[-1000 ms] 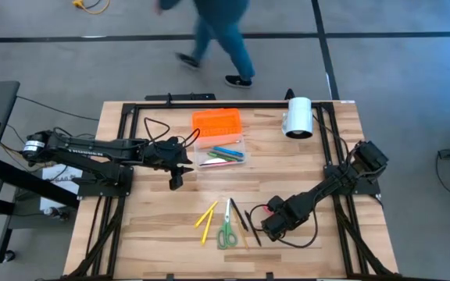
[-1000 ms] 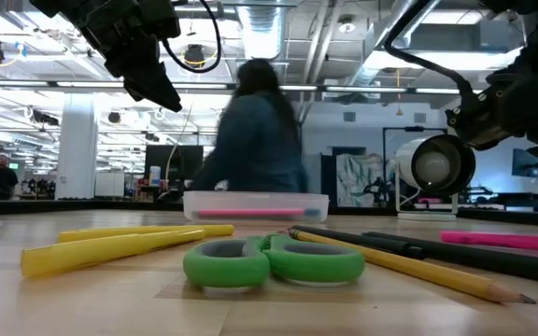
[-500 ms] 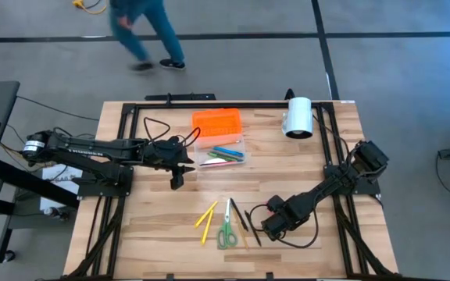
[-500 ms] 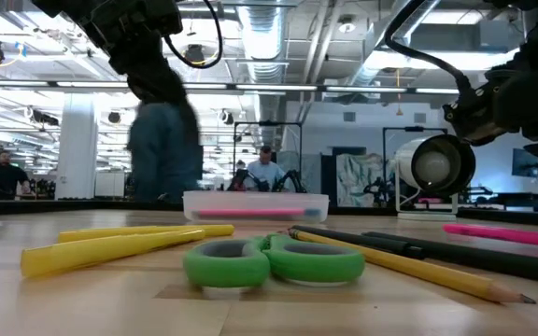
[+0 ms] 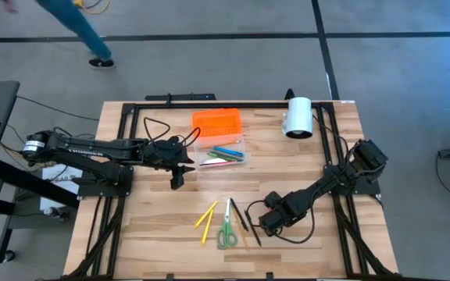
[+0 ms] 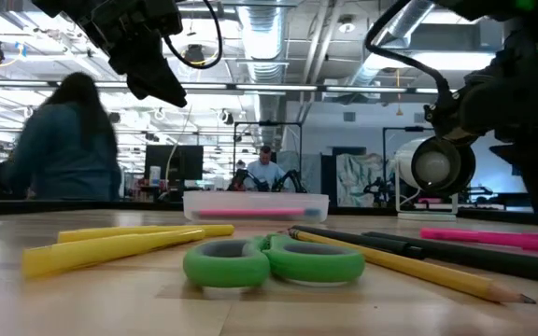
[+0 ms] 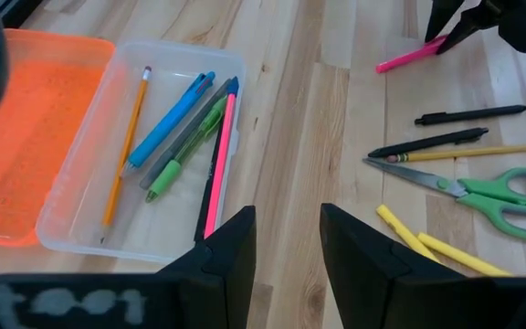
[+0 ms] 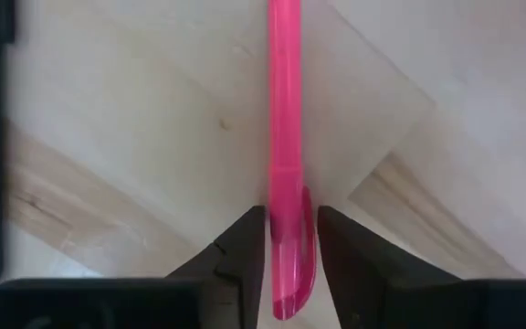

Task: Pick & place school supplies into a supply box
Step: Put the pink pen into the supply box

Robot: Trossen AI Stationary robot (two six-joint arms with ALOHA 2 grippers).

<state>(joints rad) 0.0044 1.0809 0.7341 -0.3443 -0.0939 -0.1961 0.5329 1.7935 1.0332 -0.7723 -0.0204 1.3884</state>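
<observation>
The clear supply box [image 5: 221, 154] stands at the far middle, and its orange lid [image 5: 216, 122] lies open beside it. Several pens and a pencil lie inside [image 7: 176, 137]. My left gripper [image 5: 176, 178] hangs open and empty, near and left of the box. My right gripper [image 5: 266, 222] is low at the near right, shut on a pink pen [image 8: 286, 137]. Two yellow markers [image 5: 205, 217], green-handled scissors [image 5: 226, 230], two black pens [image 5: 241, 215] and a pencil [image 6: 409, 266] lie flat on the table. My right gripper pinches the pink pen between its two fingers near one end [image 8: 288, 233], one finger [image 8: 245, 251] on each long side. The fingers lie across the pen. The pen's other end [image 7: 386, 66] reaches toward the table's far side, low over the wood; I cannot tell whether it is lifted.
A white cylinder [image 5: 298, 117] stands at the far right. Black frame rails [image 5: 131, 117] run along the table's sides. Cables trail by both arms. A person [image 6: 63, 140] moves beyond the far edge. Bare wood lies between the box and the loose supplies.
My right gripper has shifted a little toward the table's far side, and the pink pen has moved with it. A person has walked along beyond the far edge, toward the left.
</observation>
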